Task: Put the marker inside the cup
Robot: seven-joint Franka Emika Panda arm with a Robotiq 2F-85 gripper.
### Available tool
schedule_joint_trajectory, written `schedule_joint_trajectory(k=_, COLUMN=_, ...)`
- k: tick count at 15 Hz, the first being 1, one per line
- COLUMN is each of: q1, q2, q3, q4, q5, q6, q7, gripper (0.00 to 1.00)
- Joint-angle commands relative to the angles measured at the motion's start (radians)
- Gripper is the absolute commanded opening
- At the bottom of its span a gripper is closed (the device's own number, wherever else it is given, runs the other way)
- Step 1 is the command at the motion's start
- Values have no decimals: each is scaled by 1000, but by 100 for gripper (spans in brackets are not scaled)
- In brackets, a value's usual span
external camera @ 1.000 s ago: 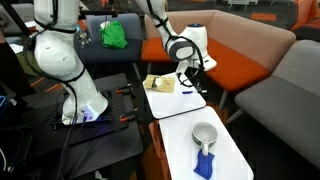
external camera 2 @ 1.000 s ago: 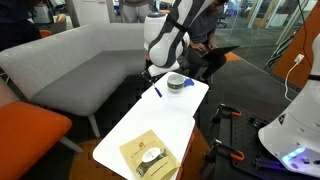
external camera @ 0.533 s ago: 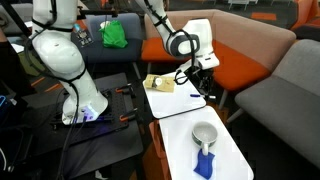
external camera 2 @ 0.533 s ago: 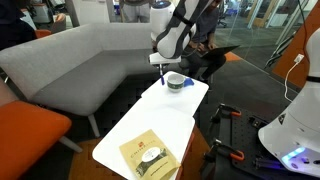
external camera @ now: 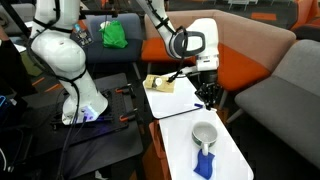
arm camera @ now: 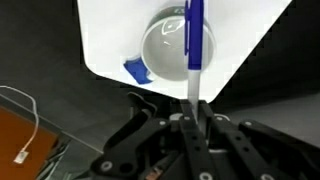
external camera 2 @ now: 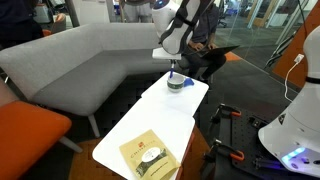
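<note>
Operating remotely here. The gripper point(arm camera: 192, 112) is clamped on the thin, dark blue pen-like marker point(arm camera: 195, 40), with 1 finger on each side of the barrel. The grip sits near the middle, so the marker sticks out on both sides of the fingertips and I can see where one end is going.

In the wrist view the marker points straight away from the gripper and crosses the right side of the small round white-grey cup point(arm camera: 162, 48). The tip looks roughly over the mouth but not centred. In an exterior view the gripper point(external camera 2: 172, 70) hangs just above the cup point(external camera 2: 177, 84). In the other angle, the gripper point(external camera: 208, 95) appears well clear of the cup point(external camera: 204, 133), which I'd put down to camera perspective and the height I'm keeping.

The cup stands upright on the white table point(arm camera: 110, 40), mouth up. A chunky bright blue object point(arm camera: 134, 70) sits just beside it, on the gripper's left in the wrist view.

My read: this is the carry and line-up step. I'd nudge sideways so the tip sits over the pale centre, then lower it before letting go. Otherwise it could clip the rim and bounce out.
</note>
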Motion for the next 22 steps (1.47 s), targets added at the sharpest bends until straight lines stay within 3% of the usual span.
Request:
schedule_joint_trajectory(k=1, q1=8, q2=90, q3=-10, q4=90, q5=-43, q6=-169, q7=166, gripper=3)
schedule_joint_trajectory(k=6, q1=-75, q2=167, q3=59, q4=240, q5=-113, q6=-471, q7=325, gripper=3)
schedule_joint_trajectory(k=10, q1=-212, q2=228, q3=180, q4=396, q5=-184, q6=-674, q7=357, gripper=3)
schedule_joint_trajectory(k=14, q1=-320, q2=291, q3=275, q4=542, q5=-300, q6=-690, q7=376, gripper=3)
schedule_joint_trajectory(k=22, q1=-453, q2=456, q3=405, q4=803, q5=-445, q6=-857, q7=358, gripper=3)
